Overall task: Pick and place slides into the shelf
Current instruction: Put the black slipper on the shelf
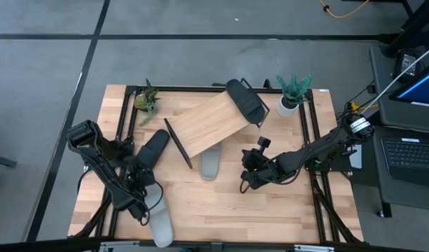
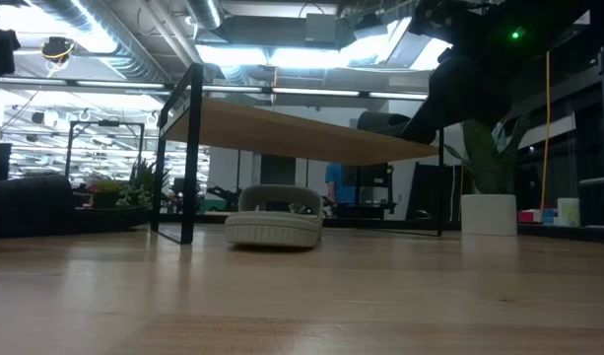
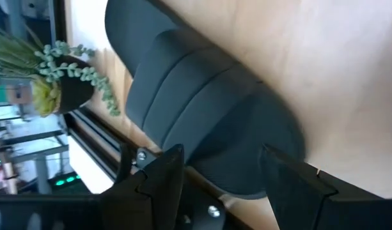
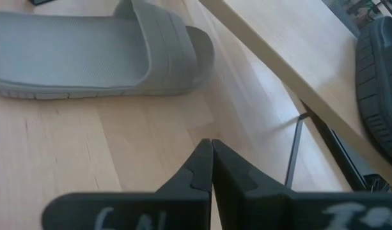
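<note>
Left gripper point(image 3: 218, 169), fingers spread, sits at the near end of the black slide point(image 1: 152, 149), whose long axis runs far-right toward the shelf point(image 1: 211, 124); right gripper point(image 1: 248, 178), fingers pressed together, empty.

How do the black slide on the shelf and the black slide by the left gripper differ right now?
The black slide on the shelf lies at the far right end of the tilted shelf; the black slide by the left gripper lies flat on the tabletop beside the shelf's left end. No gripper is near the first; the left gripper is open with its fingers on either side of the second slide's end. Both are matte black.
</note>
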Tool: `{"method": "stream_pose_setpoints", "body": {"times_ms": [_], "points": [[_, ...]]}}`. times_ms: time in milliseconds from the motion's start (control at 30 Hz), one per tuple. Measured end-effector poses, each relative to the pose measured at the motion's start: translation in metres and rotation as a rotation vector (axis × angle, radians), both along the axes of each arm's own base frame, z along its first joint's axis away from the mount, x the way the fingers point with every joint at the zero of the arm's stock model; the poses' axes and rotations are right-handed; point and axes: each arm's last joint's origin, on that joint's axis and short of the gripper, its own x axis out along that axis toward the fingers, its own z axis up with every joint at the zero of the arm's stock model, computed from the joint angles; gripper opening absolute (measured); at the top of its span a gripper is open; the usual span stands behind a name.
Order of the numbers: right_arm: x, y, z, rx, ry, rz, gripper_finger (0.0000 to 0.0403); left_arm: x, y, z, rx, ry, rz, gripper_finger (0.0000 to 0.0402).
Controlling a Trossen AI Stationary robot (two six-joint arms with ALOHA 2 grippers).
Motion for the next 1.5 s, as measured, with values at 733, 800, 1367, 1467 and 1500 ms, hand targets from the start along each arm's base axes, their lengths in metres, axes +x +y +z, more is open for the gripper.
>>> {"method": "stream_pose_setpoints", "body": {"times_ms": [733, 800, 1367, 1467, 1500], "points": [[0.0, 0.0, 0.0, 0.001, -0.003, 0.002, 0.0007, -0.017, 0.025, -0.03, 0.068, 0.048, 0.003, 0.0192], [0.0, 0.0, 0.0, 0.002, -0.004, 0.0, 0.0007, -0.017, 0.025, -0.034, 0.053, 0.028, -0.002, 0.0192], [0.001, 0.001, 0.001, 0.006, -0.016, 0.002, 0.0007, -0.004, 0.04, -0.034, 0.122, -0.035, 0.013, 0.0192], [0.001, 0.001, 0.001, 0.006, -0.015, 0.002, 0.0007, -0.002, 0.042, -0.034, 0.126, -0.037, 0.028, 0.0184], [0.001, 0.001, 0.001, 0.006, -0.015, 0.003, 0.0007, -0.001, 0.043, -0.034, 0.126, -0.036, 0.032, 0.0179]]}}
